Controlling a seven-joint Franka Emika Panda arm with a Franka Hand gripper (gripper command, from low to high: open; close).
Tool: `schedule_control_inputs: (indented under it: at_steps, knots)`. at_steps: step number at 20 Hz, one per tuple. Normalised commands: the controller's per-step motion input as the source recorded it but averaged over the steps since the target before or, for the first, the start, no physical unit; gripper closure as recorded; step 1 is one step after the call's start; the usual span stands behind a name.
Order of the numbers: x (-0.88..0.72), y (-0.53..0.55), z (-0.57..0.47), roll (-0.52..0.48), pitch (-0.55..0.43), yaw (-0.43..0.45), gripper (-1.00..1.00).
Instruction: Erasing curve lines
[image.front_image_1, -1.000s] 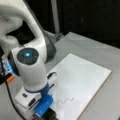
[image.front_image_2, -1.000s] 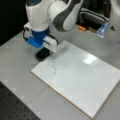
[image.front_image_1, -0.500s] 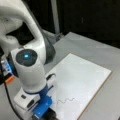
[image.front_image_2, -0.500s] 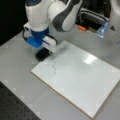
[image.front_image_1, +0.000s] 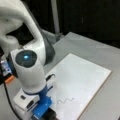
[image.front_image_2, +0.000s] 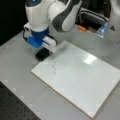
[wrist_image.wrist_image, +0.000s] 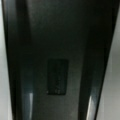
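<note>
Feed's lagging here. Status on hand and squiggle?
Hand low at board corner, eraser under it. Squiggle unerased, just beside eraser. Nothing between.

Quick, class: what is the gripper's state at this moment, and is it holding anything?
Gripper: open over the black eraser, set down at the whiteboard corner, just short of the curve lines, which remain unerased.

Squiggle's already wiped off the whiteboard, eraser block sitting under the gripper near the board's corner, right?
Not quite. The squiggle is not wiped: both front views show it intact on the whiteboard. The rest holds: the black eraser block sits under the gripper near the board's corner, just short of the line.
</note>
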Motion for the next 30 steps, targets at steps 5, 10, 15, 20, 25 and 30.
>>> schedule_control_inputs:
  at_steps: [5,10,15,20,25,30]
  knots:
    - [-0.11,0.03,-0.18,0.032,-0.148,-0.034,-1.00]
    - [-0.13,0.02,-0.18,0.050,-0.178,-0.056,-1.00]
    - [-0.14,0.02,-0.14,0.062,-0.181,-0.060,-1.00]
    - [-0.14,0.02,-0.09,0.071,-0.171,-0.061,-1.00]
    - [-0.16,0.03,-0.05,0.067,-0.168,-0.057,1.00]
    - [-0.17,0.05,-0.07,0.071,-0.169,-0.055,1.00]
